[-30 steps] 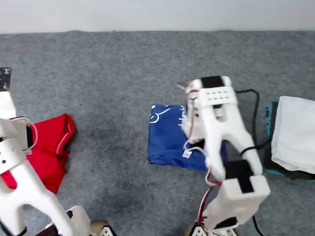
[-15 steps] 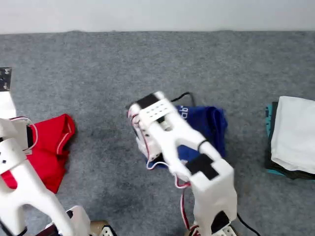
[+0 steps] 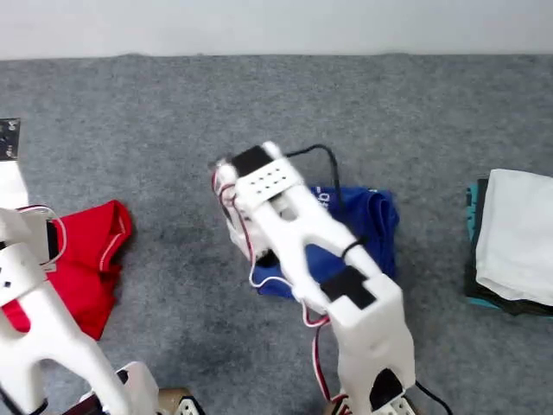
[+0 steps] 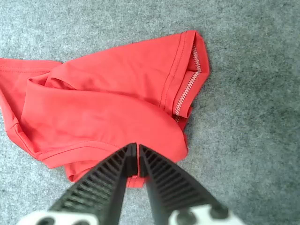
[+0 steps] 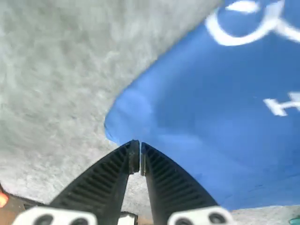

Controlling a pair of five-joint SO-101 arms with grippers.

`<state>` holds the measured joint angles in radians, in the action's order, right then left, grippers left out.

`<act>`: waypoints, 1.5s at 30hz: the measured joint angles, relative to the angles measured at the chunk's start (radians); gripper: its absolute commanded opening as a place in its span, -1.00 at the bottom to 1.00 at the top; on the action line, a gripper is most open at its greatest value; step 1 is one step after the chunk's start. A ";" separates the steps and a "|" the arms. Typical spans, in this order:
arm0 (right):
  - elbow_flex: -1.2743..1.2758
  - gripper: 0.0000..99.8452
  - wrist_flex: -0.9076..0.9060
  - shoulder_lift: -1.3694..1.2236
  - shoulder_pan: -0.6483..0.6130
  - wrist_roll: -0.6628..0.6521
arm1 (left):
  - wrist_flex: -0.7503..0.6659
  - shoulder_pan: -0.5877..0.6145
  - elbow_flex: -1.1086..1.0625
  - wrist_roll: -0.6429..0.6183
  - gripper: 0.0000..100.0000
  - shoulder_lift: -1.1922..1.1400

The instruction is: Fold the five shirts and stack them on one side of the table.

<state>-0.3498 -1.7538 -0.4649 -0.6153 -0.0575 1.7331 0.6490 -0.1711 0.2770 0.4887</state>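
A crumpled red shirt (image 3: 86, 259) lies at the table's left side, with my left arm (image 3: 26, 285) over it. In the left wrist view my left gripper (image 4: 137, 161) is shut just above the red shirt (image 4: 108, 103) near its hem, with no cloth seen between the fingers. A blue shirt (image 3: 371, 220) with white print lies mid-table, partly under my right arm (image 3: 276, 194). In the right wrist view my right gripper (image 5: 136, 159) is shut, its tips at the blue shirt's (image 5: 211, 117) left edge.
A stack of folded shirts (image 3: 510, 251), white one (image 3: 518, 225) on top, sits at the table's right edge. The grey table (image 3: 173, 112) has open room at the back and between the red and blue shirts. A black cable (image 3: 324, 160) trails from the right arm.
My right arm swung from the blue shirt's right side to its left edge. The shirt's right part now looks bunched. The left arm and red shirt stayed put.
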 measured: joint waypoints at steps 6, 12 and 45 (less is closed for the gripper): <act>-0.011 -0.98 0.000 0.107 0.192 -0.038 | 0.000 0.000 0.000 0.000 -0.97 0.000; -0.011 -0.77 0.000 0.114 0.368 -0.091 | -0.006 0.000 0.000 0.000 -0.97 0.000; 0.012 -0.66 0.180 0.089 0.529 -0.046 | -0.009 0.000 -0.055 0.000 -0.97 0.000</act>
<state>-0.3376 -1.5742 -0.3759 -0.0859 -0.1036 1.7238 0.6490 -0.2263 0.2770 0.4887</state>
